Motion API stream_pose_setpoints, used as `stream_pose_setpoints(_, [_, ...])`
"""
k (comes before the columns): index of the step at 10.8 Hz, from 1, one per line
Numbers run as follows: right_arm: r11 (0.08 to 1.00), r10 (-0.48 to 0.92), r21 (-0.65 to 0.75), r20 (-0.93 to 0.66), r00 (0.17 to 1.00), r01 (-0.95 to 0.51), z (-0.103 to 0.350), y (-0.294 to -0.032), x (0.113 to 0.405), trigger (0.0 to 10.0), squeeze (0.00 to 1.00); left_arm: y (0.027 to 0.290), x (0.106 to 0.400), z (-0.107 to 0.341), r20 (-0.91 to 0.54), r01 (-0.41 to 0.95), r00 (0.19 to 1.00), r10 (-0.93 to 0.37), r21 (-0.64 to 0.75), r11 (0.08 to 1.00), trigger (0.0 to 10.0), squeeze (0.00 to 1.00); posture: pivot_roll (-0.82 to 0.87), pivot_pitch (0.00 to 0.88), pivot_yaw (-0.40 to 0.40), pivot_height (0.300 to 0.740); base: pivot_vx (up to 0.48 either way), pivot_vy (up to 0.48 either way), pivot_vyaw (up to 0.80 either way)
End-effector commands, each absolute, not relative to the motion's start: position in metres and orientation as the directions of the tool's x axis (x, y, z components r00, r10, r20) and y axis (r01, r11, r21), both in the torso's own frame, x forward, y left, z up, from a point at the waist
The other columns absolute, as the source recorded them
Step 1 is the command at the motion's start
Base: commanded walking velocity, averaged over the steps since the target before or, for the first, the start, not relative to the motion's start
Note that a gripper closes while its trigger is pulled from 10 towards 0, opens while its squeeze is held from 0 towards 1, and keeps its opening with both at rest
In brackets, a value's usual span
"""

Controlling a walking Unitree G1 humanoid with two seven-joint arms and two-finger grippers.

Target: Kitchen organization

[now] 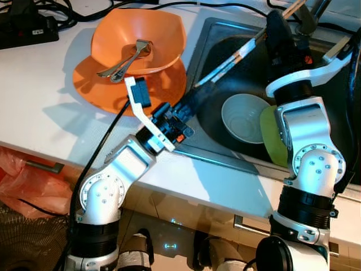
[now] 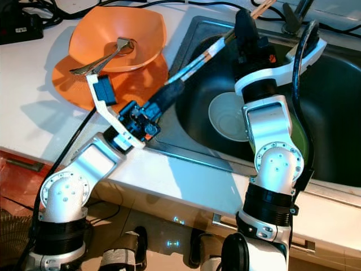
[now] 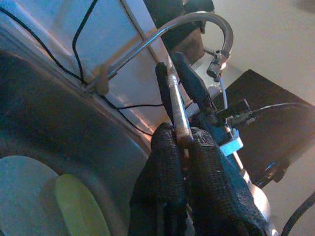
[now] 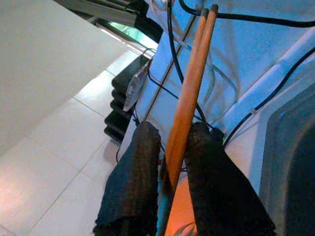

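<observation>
In the left eye view a pair of chopsticks [image 1: 248,48], long and thin with pale banded handles and tan wooden tips, is seen slanting over the steel sink [image 1: 211,42]. Its lower end is clamped in the jaws of the left gripper [image 1: 197,96], and its upper part is clamped in the jaws of the right gripper [image 1: 276,28], beyond which the tips stick out. A white bowl [image 1: 245,117] and a green plate [image 1: 271,138] lie in the sink under the chopsticks, while an orange bowl [image 1: 132,56] holding a metal spoon [image 1: 127,61] stands on an orange plate on the white bench [image 1: 39,107] beside the sink. In the right eye view the same scene is given, the chopsticks bridging the two grippers above the basin. In the left wrist view the pale stick is seen pressed between the two black fingers [image 3: 165,167], running away toward the right gripper under a curved tap [image 3: 197,22]. In the right wrist view the two orange-brown sticks are seen side by side, held between the black fingers [image 4: 135,177], their tips lying over black cables [image 4: 170,59] on the bench.
</observation>
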State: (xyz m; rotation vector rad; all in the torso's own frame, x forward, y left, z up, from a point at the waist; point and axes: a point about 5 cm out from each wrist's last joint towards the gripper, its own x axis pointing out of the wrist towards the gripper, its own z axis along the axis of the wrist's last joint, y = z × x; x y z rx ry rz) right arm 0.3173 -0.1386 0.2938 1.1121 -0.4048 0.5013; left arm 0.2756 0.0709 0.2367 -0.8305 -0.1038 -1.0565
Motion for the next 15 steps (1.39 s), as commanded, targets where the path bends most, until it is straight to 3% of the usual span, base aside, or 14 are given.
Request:
stream_pose_setpoints(1, [0.345, 0.178, 0.737, 0.557, 0.811, -0.582, 0.294, -0.139, 0.315, 0.0, 0.00, 0.065, 0.273, 0.231, 0.414, 0.799, 0.502, -0.760, -0.558, 0.224, 10.0, 1.00, 0.12, 0.258, -0.017, 0.740, 0.000, 0.000, 0.00])
stream_pose_setpoints(6, [0.307, 0.115, 0.765, 0.561, 0.820, -0.567, 0.299, -0.146, 0.317, 0.0, 0.00, 0.064, 0.269, 0.228, 0.412, 0.808, 0.472, -0.779, -0.557, 0.194, 10.0, 1.00, 0.12, 0.254, -0.018, 0.740, 0.000, 0.000, 0.00])
stream_pose_setpoints(9, [0.282, 0.045, 0.794, 0.550, 0.834, -0.539, 0.303, -0.157, 0.321, 0.0, 0.00, 0.066, 0.270, 0.225, 0.368, 0.809, 0.484, -0.793, -0.533, 0.247, 10.0, 1.00, 0.12, 0.252, -0.019, 0.740, 0.000, 0.000, 0.00])
stream_pose_setpoints(10, [0.286, 0.007, 0.807, 0.537, 0.844, -0.516, 0.302, -0.164, 0.323, 0.0, 0.00, 0.066, 0.271, 0.225, 0.352, 0.814, 0.493, -0.795, -0.509, 0.280, 10.0, 0.00, 0.12, 0.251, -0.020, 0.740, 0.000, 0.000, 0.00])
stream_pose_setpoints(13, [0.342, -0.069, 0.825, 0.498, 0.864, -0.449, 0.299, -0.180, 0.327, 0.0, 0.00, 0.071, 0.274, 0.233, 0.291, 0.824, 0.535, -0.793, -0.390, 0.412, 10.0, 0.00, 0.12, 0.251, -0.021, 0.740, 0.000, 0.000, 0.00])
stream_pose_setpoints(14, [0.351, -0.078, 0.831, 0.486, 0.870, -0.432, 0.296, -0.181, 0.329, 10.0, 0.00, 0.069, 0.272, 0.246, 0.291, 0.848, 0.518, -0.804, -0.300, 0.438, 10.0, 0.00, 0.12, 0.255, -0.022, 0.740, 0.000, 0.000, 0.00])
stream_pose_setpoints(15, [0.365, -0.075, 0.830, 0.478, 0.875, -0.423, 0.293, -0.180, 0.330, 10.0, 0.00, 0.067, 0.270, 0.252, 0.283, 0.858, 0.508, -0.813, -0.244, 0.451, 10.0, 0.00, 0.12, 0.255, -0.023, 0.740, 0.000, 0.000, 0.00])
